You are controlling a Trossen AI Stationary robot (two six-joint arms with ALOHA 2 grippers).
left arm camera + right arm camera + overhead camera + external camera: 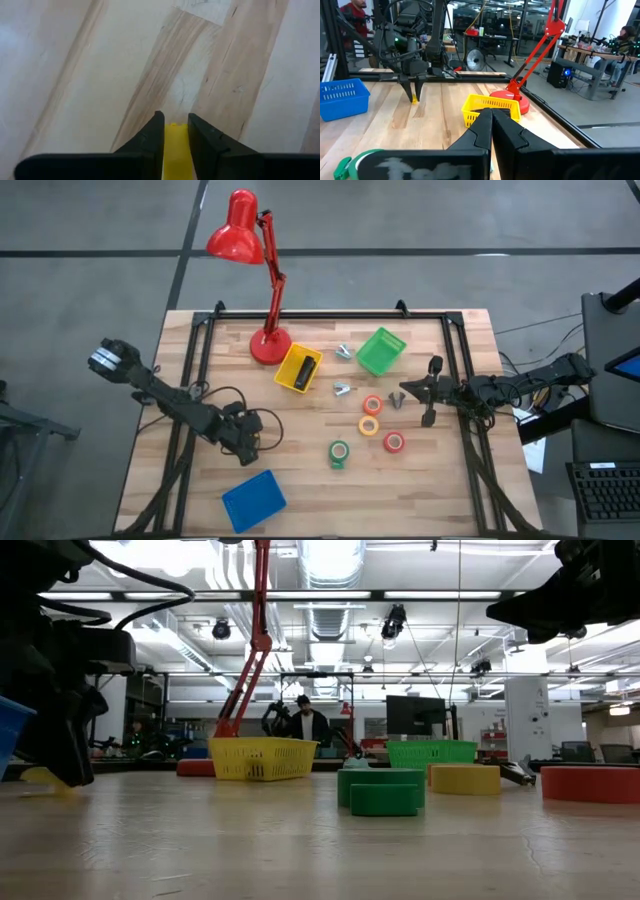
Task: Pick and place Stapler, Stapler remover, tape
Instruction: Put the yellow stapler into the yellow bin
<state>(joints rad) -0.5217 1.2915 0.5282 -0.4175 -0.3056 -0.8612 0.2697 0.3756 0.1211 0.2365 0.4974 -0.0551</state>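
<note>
My left gripper [245,446] stands over the near-left part of the table, fingers pointing down, shut on a tiny yellow block [175,146]. My right gripper [398,395] hovers, shut, above the right-middle of the table, just right of the tape rolls. The orange roll [373,405], yellow roll [369,425], red roll [394,442] and green roll [339,452] lie flat on the wood. A dark oblong bar, the stapler [306,370], lies inside the yellow basket [290,375]. My left gripper [175,120] pinches the tiny yellow block [175,131] between its two fingers, coming from above and pointing down. The block's lower end [413,100] pokes out below the fingertips, at or just above the table; which, I cannot tell.
A red desk lamp [268,345] stands at the far edge beside the yellow basket. A green basket [381,350] sits far right of middle, a blue basket [253,500] at the near edge. Two small silvery metal claws [341,389] lie between the baskets and the rolls.
</note>
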